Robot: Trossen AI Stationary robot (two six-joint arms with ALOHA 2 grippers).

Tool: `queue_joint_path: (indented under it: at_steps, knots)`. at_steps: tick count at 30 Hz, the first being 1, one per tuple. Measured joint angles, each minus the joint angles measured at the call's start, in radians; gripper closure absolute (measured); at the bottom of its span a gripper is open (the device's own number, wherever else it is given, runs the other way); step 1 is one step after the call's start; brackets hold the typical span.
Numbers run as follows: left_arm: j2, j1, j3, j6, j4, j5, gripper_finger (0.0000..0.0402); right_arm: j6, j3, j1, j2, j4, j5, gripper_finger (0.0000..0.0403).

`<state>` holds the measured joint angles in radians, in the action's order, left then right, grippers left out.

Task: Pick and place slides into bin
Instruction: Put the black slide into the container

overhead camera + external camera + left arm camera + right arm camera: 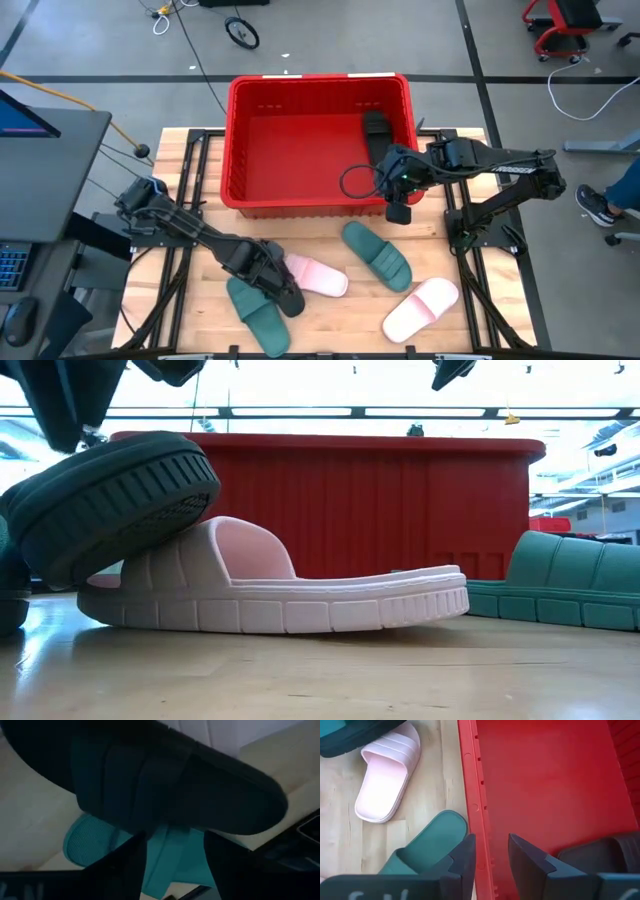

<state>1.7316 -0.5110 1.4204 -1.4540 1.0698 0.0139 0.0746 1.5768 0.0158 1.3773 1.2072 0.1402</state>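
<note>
Reaching for a black slide (282, 290), left gripper (272, 280) fingers (125, 870) parted at its edge, tilted against a pink slide (270, 590). Right gripper (490, 851) empty, parted above bin (240, 140) rim.

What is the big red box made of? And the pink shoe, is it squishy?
The red bin looks like hard moulded plastic: ribbed walls and a thick, slightly shiny rim. The pink slide looks like soft foamy rubber, matte, with a thick ridged sole. Whether it is squishy can't be told from looking.
</note>
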Motion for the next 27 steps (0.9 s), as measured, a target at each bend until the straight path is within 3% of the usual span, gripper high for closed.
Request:
queue_joint_path:
  at_steps: [15,19,24,27]
  knots:
    - [0.109,0.022,-0.001,-0.061,0.194,-0.019,0.0214,0.000,0.000,0.000,0.000,-0.007,0.000,0.0283]
    - [0.110,0.035,-0.001,-0.048,0.205,-0.021,0.0261,0.000,0.000,0.000,0.000,-0.008,0.000,0.0283]
    - [0.111,0.043,0.025,0.029,0.193,0.004,0.0379,0.000,0.000,0.000,0.000,-0.008,0.000,0.0283]
    - [0.111,0.045,0.112,0.105,0.181,0.013,0.0384,0.000,0.000,0.000,0.000,-0.009,0.000,0.0283]
